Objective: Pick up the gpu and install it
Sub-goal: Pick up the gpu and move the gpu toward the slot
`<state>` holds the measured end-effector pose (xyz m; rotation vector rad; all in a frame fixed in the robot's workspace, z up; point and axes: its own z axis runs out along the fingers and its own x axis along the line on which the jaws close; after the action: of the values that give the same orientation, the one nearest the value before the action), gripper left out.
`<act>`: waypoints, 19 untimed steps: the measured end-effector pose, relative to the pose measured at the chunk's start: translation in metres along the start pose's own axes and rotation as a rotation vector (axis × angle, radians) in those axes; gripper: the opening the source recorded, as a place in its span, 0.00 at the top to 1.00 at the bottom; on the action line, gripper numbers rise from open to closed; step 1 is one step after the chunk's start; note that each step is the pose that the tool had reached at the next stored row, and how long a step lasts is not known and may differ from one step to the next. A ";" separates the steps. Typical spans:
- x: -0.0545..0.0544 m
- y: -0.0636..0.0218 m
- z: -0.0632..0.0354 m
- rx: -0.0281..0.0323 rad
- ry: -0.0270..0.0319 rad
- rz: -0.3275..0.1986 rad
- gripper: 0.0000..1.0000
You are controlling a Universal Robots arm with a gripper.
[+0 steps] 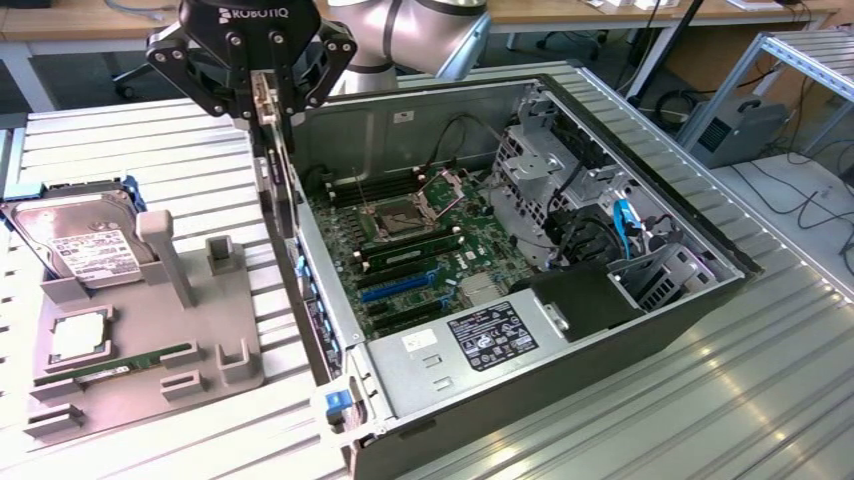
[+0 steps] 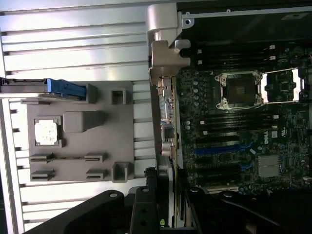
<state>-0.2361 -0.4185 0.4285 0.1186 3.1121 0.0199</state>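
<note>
1. One black two-fingered claw (image 1: 264, 116) hangs high over the rear edge of the open computer. Its fingers pinch the gpu, which in the wrist view runs straight out from between them.
2. The gpu (image 2: 168, 117) is a thin flat dark expansion card, seen edge-on, with a long silver-beige metal bracket (image 2: 164, 53) at its far end. It hangs in the air and touches nothing but the claw, so the pick-up part looks done.
3. Just beside the card is the green motherboard (image 2: 234, 126), lying in the dark open tower case (image 1: 667, 330). From the wrist view the card appears to sit over the case's rear wall, along the board's edge rather than over its middle.
4. One bright blue expansion slot (image 1: 395, 285) on the board stands bare, with no card seated in it. The installing is therefore not yet done.
5. Well apart, on the exterior view's left, a grey moulded holder tray (image 1: 134, 320) carries three other parts:
   - a silver boxy hard drive with a white label (image 1: 83, 250)
   - a square silver processor chip (image 1: 78, 335)
   - a narrow green RAM stick (image 1: 114, 372)
6. Everything rests on a ribbed aluminium table (image 1: 747, 400). By my judgement the task is about halfway: the card is lifted and brought to the case, but not lowered or seated.
</note>
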 end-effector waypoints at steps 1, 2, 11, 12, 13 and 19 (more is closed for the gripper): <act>-0.001 0.0000 0.0001 0.0000 0.0000 0.000 0.73; -0.001 0.0001 0.0001 -0.0001 0.0000 0.000 0.73; -0.005 0.0004 0.0004 0.0000 0.0001 0.000 0.73; -0.006 0.0004 0.0005 0.0000 0.0000 0.000 0.73; -0.006 0.0005 0.0005 0.0000 0.0000 0.000 0.73; -0.009 0.0006 0.0008 -0.0001 -0.0001 0.000 0.73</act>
<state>-0.2273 -0.4185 0.4279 0.1187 3.1120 0.0200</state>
